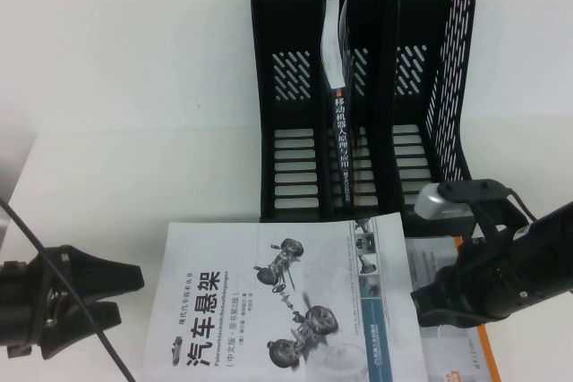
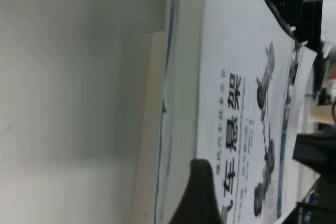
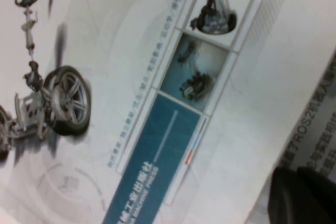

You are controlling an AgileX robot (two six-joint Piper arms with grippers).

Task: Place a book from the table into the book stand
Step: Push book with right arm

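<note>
The plain white flat table (image 1: 134, 60) carries everything. At its far side stands the black plastic three-slot book stand (image 1: 286, 87) with perforated slanted sides. Its middle slot holds a dark-spined book with red and white characters (image 1: 343, 131), which stands upright.

On the near side of the table lies the large white paperback book (image 1: 286, 301) with the bold black Chinese title, grey car-suspension pictures and a blue strip. It lies flat, cover up, just in front of the stand. Its right edge lies over a white book with orange edge (image 1: 448, 310).

The left gripper (image 1: 121, 297) is at the near left, just beside the left edge of the paperback. Its two black fingers (image 1: 112, 276) stand apart, pointing to the book's edge, and hold nothing.

The right gripper (image 1: 421, 303) is at the near right, at the right edge of the paperback. Its fingers are closed and hold nothing.
</note>
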